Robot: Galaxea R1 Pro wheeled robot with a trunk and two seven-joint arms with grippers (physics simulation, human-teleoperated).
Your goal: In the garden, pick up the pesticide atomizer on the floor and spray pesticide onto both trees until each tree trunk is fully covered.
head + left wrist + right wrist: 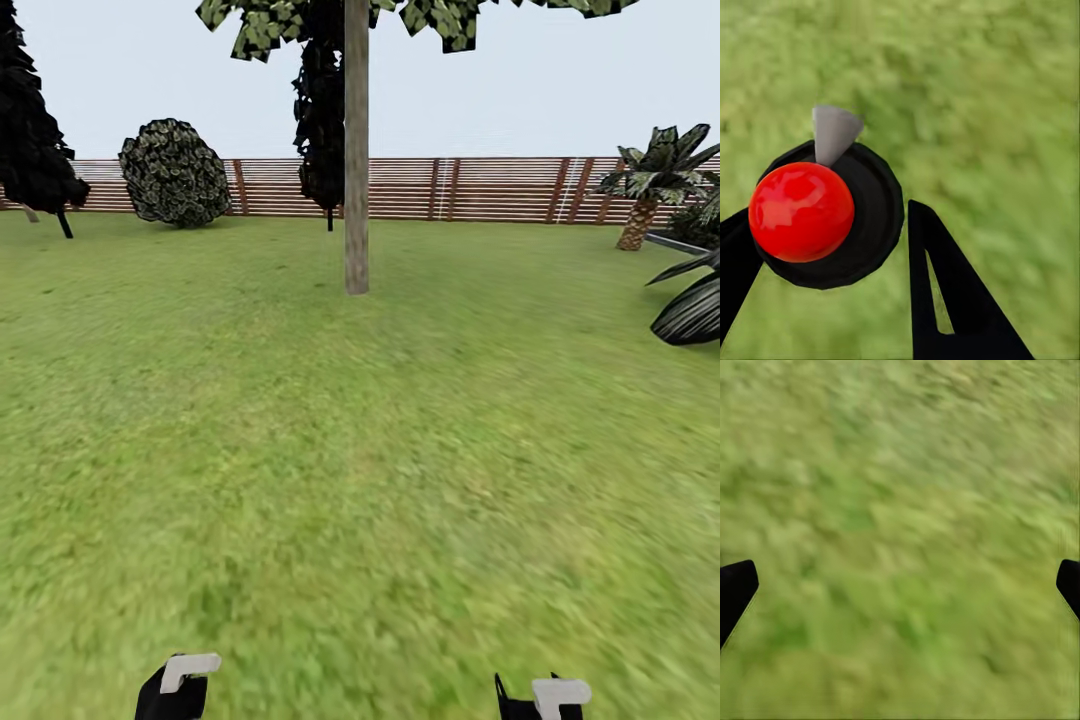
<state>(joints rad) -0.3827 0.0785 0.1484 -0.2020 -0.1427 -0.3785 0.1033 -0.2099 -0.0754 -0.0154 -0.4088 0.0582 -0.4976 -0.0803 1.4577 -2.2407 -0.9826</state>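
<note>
The left gripper [825, 247] apparently clasped a red-capped black atomizer [821, 214] above green grass lawn [360, 450]; the right gripper [900, 585] gaped wide, empty.

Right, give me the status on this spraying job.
Done, apparently: the red-knobbed black atomizer with a grey nozzle sits gripped in the left tool. In hand: the approach, with the thick pale tree trunk ahead across the green grass lawn, seemingly out of reach. Left: spraying both trunks; none shows on this one. The right tool is open, empty.
</note>
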